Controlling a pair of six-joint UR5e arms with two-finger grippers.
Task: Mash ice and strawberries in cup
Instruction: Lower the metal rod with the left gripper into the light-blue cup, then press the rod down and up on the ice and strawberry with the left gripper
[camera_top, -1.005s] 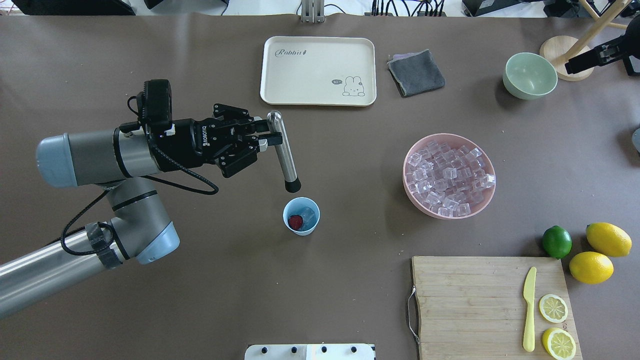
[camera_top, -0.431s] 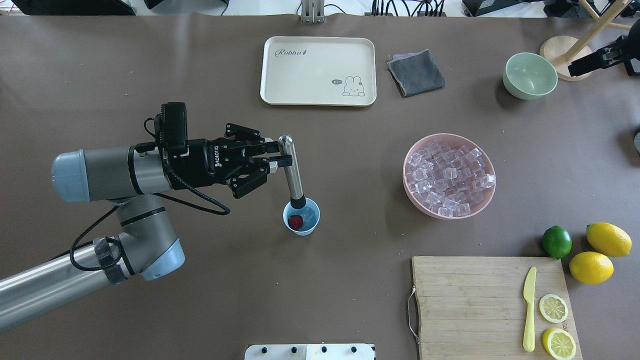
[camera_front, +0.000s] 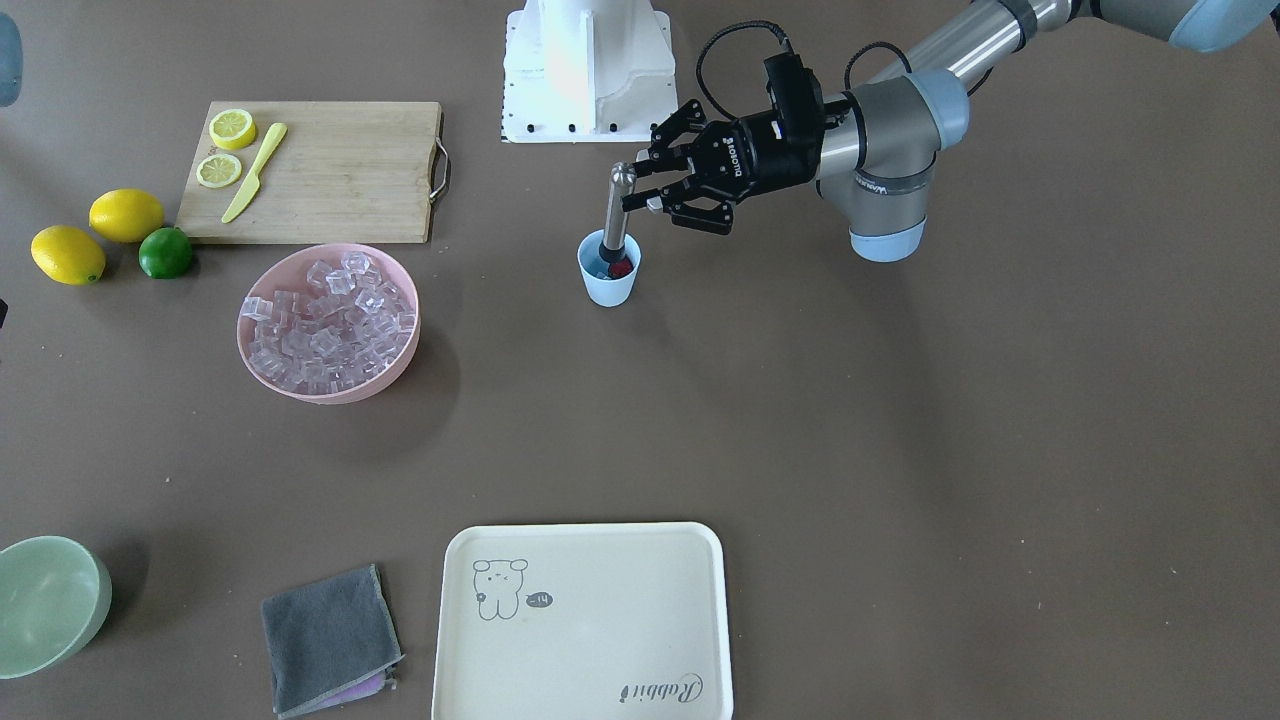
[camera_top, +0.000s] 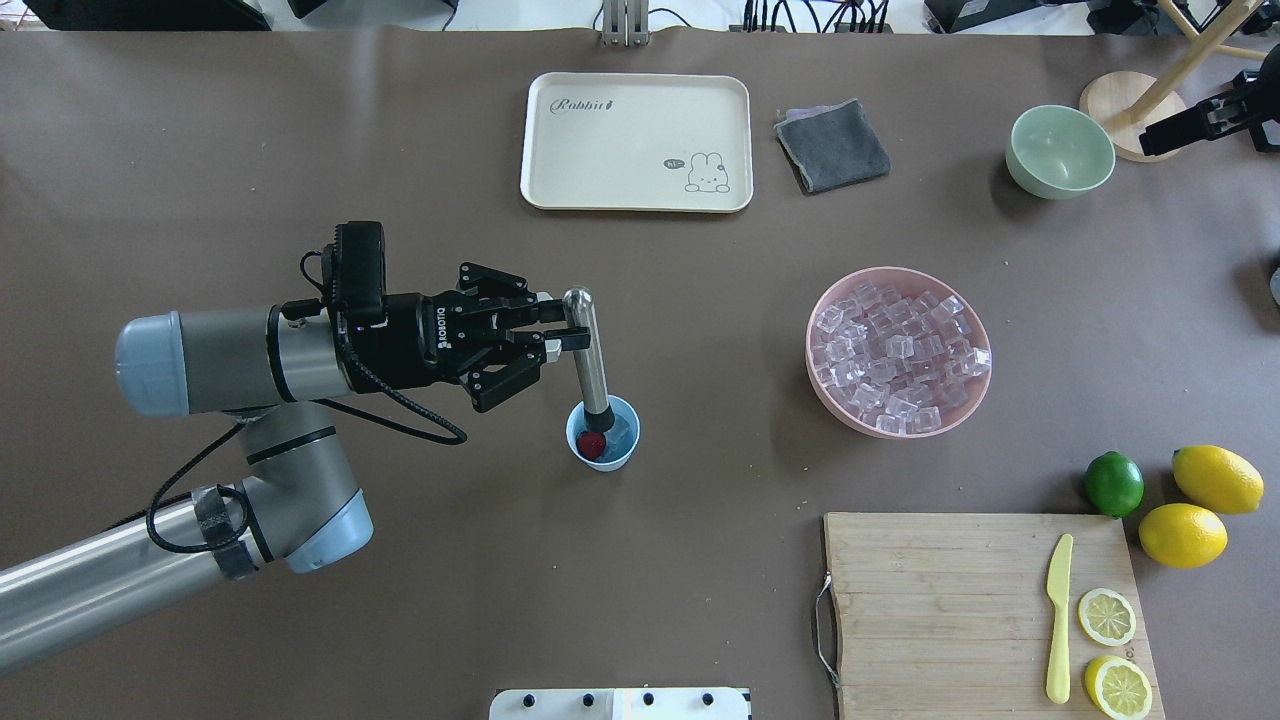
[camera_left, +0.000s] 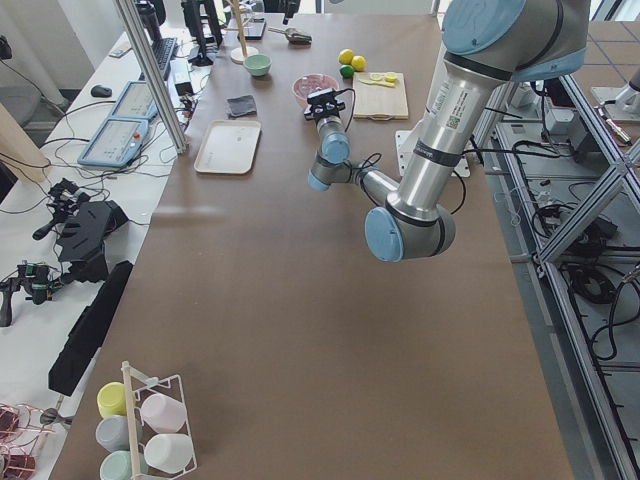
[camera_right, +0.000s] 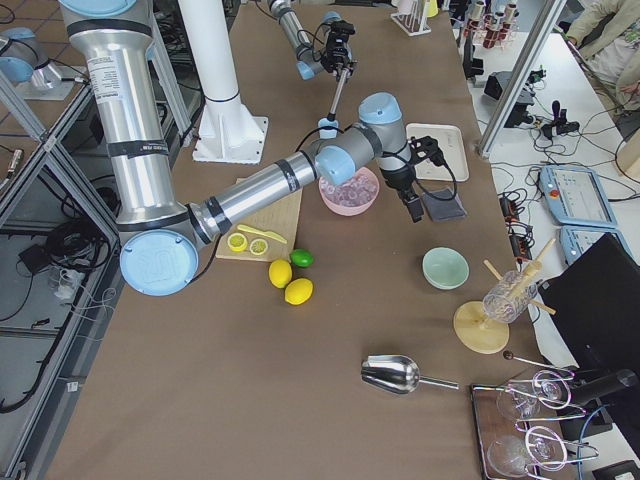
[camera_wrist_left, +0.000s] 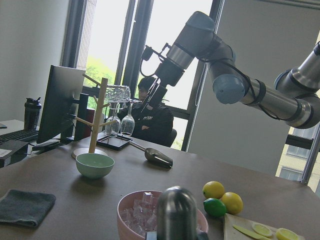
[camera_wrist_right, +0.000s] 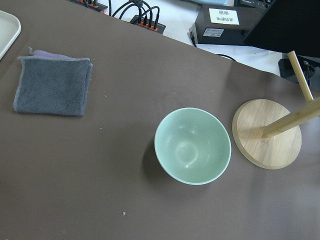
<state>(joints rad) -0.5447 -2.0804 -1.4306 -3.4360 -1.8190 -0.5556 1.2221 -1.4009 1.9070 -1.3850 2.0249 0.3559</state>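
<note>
Near the tabletop's middle, the cup (camera_top: 603, 446) holds the strawberry (camera_top: 591, 445) and ice (camera_top: 621, 431), both apparently whole. The left gripper (camera_top: 558, 333) clamps a steel muddler (camera_top: 588, 355), its tip inside the cup; mashing seems barely begun.

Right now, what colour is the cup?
Light blue cup; the front-facing view shows it best.

text | tray (camera_top: 620, 140): "Rabbit", "hi~" | left gripper (camera_top: 556, 331) body: "ROBOTIQ"

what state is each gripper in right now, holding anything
Left gripper: shut on the muddler, whose tip is in the cup.
Right gripper: open, holding nothing.
</note>
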